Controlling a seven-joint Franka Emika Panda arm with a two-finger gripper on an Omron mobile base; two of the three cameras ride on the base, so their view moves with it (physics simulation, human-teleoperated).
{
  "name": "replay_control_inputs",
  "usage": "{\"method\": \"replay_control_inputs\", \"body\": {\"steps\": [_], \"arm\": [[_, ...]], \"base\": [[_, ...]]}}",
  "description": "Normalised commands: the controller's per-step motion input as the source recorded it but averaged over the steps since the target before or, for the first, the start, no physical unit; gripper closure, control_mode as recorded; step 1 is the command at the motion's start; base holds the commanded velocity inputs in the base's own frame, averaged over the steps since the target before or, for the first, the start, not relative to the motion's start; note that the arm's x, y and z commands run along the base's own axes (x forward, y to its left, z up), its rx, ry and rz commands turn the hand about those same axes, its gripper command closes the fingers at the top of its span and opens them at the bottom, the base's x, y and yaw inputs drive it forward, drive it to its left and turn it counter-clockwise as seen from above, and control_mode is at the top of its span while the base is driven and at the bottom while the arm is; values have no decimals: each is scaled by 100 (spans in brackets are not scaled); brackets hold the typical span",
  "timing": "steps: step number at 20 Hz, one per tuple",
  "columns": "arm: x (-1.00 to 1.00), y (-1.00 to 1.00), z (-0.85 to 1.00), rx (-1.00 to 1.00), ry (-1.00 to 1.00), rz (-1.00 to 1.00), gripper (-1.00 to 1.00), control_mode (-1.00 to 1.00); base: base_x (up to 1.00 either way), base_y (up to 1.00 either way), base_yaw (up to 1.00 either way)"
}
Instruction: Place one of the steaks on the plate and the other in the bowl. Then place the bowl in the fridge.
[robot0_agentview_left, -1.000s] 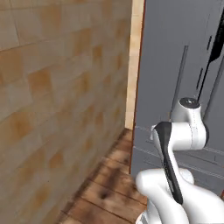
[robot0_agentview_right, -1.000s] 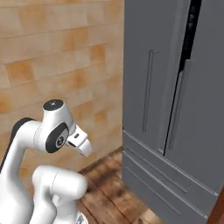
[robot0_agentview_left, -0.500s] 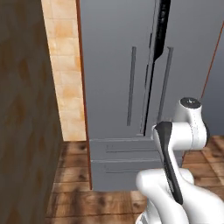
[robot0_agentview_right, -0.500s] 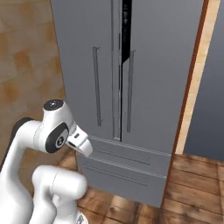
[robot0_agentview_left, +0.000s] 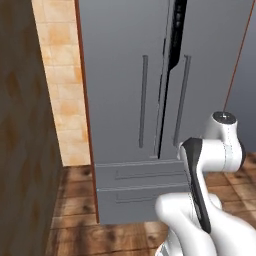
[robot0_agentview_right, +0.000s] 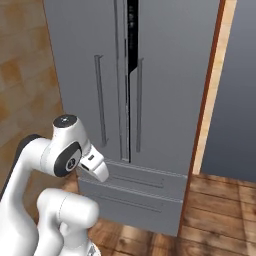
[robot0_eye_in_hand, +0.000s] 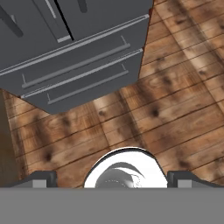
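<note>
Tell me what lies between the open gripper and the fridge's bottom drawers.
Bare wooden floor, in the hand view; the gripper hangs open short of the fridge.

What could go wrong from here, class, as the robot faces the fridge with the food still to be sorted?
1. The fridge has both doors shut; a bowl would not pass unless a door is swung open.
2. The gripper is open and holds nothing, pointing at the floor, so arriving here may be premature.
3. The arm is folded over its own base, short of the drawers; reaching for a handle could bump them.
</note>
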Motion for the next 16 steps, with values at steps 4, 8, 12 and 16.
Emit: {"method": "replay_control_inputs", "body": {"steps": [4, 8, 12, 16], "arm": [[0, 0, 0, 0, 0, 0, -100, 100], [0, 0, 0, 0, 0, 0, -100, 100], [0, 0, 0, 0, 0, 0, -100, 100], [0, 0, 0, 0, 0, 0, -100, 100]], "base": [[74, 14, -19], [25, 24, -10], [30, 46, -6], [31, 47, -7]]}}
